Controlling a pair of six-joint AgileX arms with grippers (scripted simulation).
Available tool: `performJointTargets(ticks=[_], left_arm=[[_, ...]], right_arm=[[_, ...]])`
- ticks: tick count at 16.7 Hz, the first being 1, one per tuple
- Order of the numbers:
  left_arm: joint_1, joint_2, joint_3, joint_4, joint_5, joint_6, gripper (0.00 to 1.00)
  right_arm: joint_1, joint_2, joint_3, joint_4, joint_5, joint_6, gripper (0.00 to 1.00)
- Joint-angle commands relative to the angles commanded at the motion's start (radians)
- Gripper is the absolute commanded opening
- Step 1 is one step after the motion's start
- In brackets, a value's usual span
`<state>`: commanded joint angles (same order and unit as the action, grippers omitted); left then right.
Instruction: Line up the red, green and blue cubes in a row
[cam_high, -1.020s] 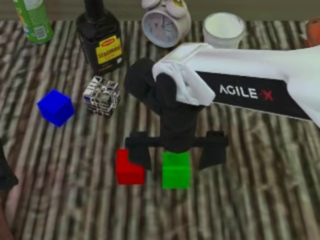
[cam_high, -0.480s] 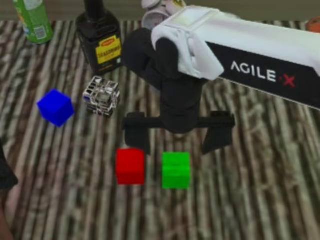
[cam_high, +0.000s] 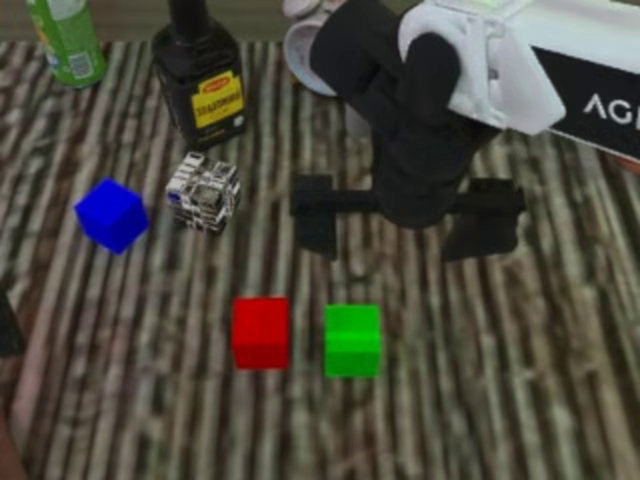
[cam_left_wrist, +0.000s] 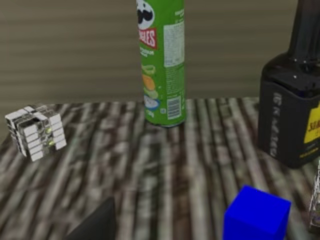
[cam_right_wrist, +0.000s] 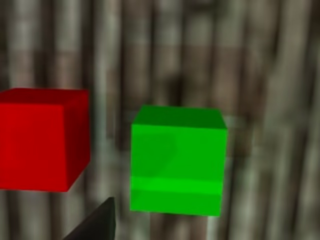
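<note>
still loose near the table's left, the blue cube (cam_high: 111, 214) looks light, stiff and flat-sided, best pinched across opposite faces, while the right gripper (cam_high: 410, 220) hangs spread, empty.

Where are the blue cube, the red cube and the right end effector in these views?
blue cube (cam_high: 111, 214): top view, middle of its visible faces.
red cube (cam_high: 261, 332): top view, centre of its top face.
right end effector (cam_high: 405, 226): top view, midway between its two open black fingers, above the table behind the cubes.
</note>
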<state>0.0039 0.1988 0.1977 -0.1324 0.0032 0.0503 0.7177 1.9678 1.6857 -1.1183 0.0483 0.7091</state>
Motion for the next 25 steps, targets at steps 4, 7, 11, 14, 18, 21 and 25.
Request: performJointTargets(ticks=[4,7,11,14,18,21,25], left_arm=[[-0.018,0.33,0.299,-0.188,-0.001,0.072,1.0],[-0.034,0.661,0.566,-0.36,-0.002,0.137,1.0],[-0.059,1.119,0.921,-0.601,-0.005,0.228,1.0],[-0.076,1.417,1.16,-0.767,-0.007,0.29,1.0],[-0.097,1.74,1.446,-0.953,-0.006,0.359,1.0],[-0.109,1.93,1.62,-1.053,-0.003,0.399,1.0],[-0.118,2.062,1.751,-1.122,0.0,0.428,1.0]], right_arm=[[-0.114,-0.292,-0.263,0.146,0.045,-0.134,1.0],[-0.217,-0.55,-0.524,0.27,0.069,-0.253,1.0],[-0.363,-0.924,-0.909,0.447,0.077,-0.415,1.0],[-0.466,-1.214,-1.178,0.596,0.062,-0.522,1.0],[-0.586,-1.585,-1.46,0.813,0.023,-0.627,1.0],[-0.653,-1.804,-1.596,0.97,-0.012,-0.677,1.0],[-0.704,-1.956,-1.68,1.107,-0.045,-0.707,1.0]])
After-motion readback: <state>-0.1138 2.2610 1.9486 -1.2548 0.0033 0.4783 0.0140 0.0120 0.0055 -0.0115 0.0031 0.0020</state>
